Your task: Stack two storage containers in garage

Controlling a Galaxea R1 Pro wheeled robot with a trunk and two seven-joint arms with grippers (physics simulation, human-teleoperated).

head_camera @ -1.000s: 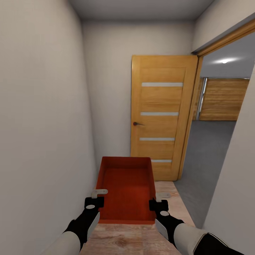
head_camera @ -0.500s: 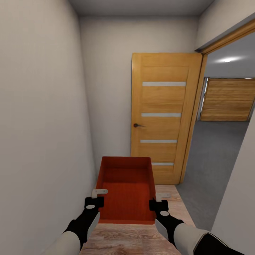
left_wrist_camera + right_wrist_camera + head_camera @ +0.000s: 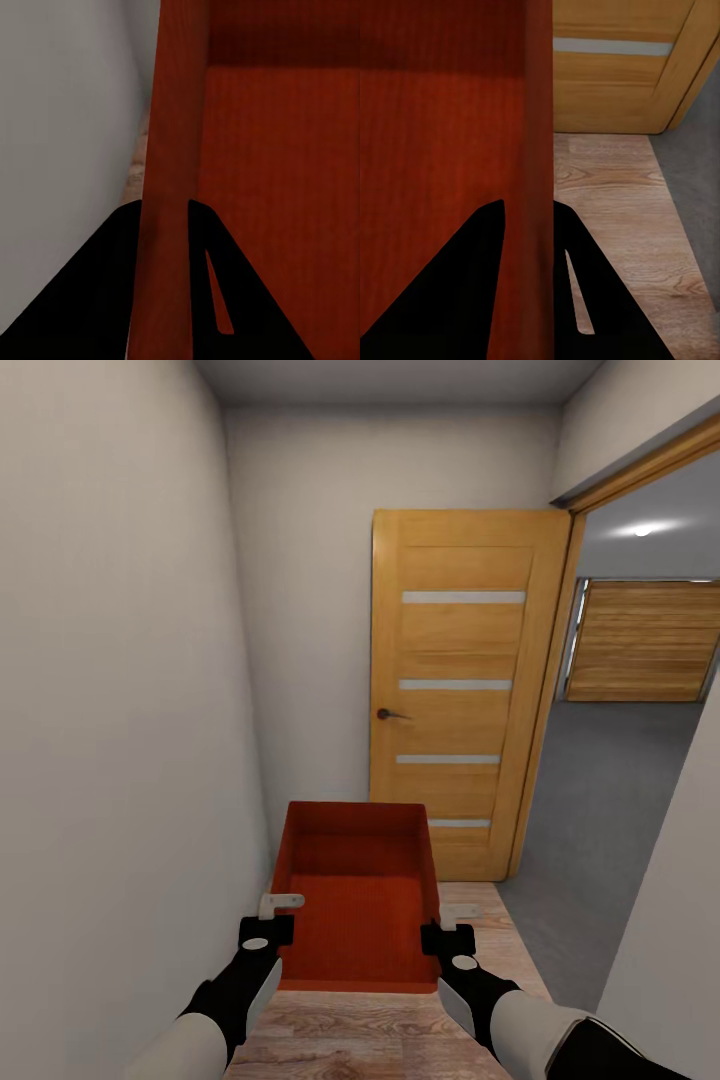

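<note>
From the head we look forward and down a narrow hallway; both wrist cameras sit tight against the orange-red storage container (image 3: 355, 895), each sighting along one side wall.

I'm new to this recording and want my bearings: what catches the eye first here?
An orange-red storage container held low in the middle, the left gripper and right gripper each clamping a side wall. Beyond it stands an open wooden door, with grey floor through the doorway at right.

Narrow corridor with pale walls (image 3: 120, 660). Far right: open wooden door (image 3: 455, 680) with four pale horizontal strips and a dark handle (image 3: 388, 712). Near: light wood plank flooring (image 3: 400, 1030). Beyond the doorway: slatted wooden panel (image 3: 640, 642), ceiling light (image 3: 642, 531).
</note>
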